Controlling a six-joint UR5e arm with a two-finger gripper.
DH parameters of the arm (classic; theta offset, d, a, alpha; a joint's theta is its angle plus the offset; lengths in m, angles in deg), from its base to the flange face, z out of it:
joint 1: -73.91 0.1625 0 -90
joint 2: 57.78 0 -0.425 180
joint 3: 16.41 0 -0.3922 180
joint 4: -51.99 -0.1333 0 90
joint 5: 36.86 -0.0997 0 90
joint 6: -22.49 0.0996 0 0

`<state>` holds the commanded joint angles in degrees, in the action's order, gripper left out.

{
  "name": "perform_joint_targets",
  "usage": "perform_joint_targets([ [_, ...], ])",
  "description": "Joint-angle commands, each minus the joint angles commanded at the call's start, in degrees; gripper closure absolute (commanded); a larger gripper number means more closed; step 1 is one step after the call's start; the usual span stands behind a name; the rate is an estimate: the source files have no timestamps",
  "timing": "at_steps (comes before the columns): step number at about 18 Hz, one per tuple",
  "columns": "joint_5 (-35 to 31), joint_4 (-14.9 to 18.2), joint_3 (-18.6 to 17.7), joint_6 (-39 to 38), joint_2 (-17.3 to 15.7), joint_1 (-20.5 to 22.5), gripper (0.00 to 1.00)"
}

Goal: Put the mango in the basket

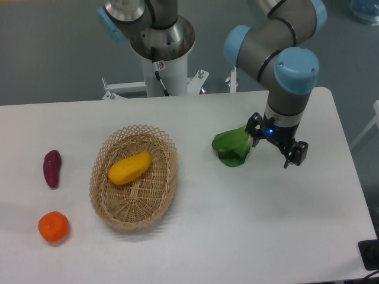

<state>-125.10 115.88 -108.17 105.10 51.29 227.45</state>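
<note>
mango is sitting in the basket, way off to the left of the gripper; jaws open, holding nothing

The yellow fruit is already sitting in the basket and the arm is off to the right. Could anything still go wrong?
Probably little. The mango lies inside the basket, so the job looks done. The gripper hangs empty and high beside the leafy green vegetable; a sideways move should clear it. It is also near the table's right edge, so a wide sweep may overshoot.
</note>
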Motion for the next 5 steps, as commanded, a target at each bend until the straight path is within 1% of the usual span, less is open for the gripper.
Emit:
perform_joint_targets([
  [5, 0.00, 0.00, -0.18, 0.00, 0.09, 0.00, 0.00],
])
